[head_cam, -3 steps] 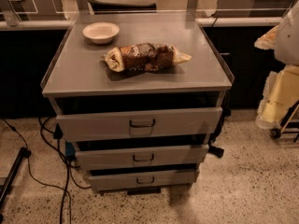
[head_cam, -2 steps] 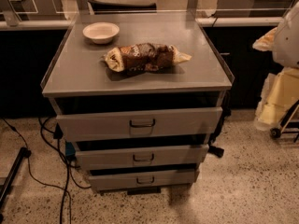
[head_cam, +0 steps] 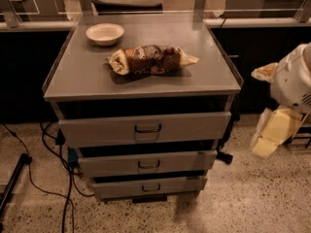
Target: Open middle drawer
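The grey metal cabinet has three stacked drawers. The middle drawer (head_cam: 148, 162) has a flat grey front with a small dark wire handle (head_cam: 148, 165) at its centre. It sits between the taller top drawer (head_cam: 146, 128) and the smallest bottom drawer (head_cam: 150, 186). All three fronts stand slightly out from the frame. My gripper (head_cam: 270, 136), with pale yellow fingers on a white arm (head_cam: 293, 80), hangs at the right edge of the view. It is well to the right of the drawers, about level with the top drawer, and touches nothing.
A white bowl (head_cam: 104, 33) and a brown snack bag (head_cam: 149, 59) lie on the cabinet top (head_cam: 87, 79). Black cables (head_cam: 53, 149) run along the speckled floor left of the cabinet. A dark counter runs behind.
My gripper has shifted slightly down and to the left at the right edge. The drawers and the things on top have not moved.
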Tool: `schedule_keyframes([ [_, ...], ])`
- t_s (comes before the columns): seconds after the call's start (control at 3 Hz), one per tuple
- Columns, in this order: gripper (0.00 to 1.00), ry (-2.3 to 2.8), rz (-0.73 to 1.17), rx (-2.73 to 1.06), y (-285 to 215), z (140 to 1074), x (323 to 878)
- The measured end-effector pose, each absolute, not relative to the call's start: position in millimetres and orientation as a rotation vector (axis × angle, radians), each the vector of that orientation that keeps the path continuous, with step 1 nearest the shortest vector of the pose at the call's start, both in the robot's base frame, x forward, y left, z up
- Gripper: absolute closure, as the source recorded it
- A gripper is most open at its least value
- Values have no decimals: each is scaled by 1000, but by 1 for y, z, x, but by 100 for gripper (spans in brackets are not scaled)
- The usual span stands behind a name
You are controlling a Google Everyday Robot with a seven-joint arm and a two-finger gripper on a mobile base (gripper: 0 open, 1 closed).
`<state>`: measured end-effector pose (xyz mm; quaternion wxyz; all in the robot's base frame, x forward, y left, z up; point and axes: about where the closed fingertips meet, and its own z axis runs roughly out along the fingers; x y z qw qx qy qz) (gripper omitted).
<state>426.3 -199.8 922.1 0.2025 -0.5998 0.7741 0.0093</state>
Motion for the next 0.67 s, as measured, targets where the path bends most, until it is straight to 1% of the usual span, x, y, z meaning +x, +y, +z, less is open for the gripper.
schedule_keyframes([
  [0.33,0,2131,118,-1636,-180,858,429],
  [0.67,0,2131,118,-1637,-180,858,429],
])
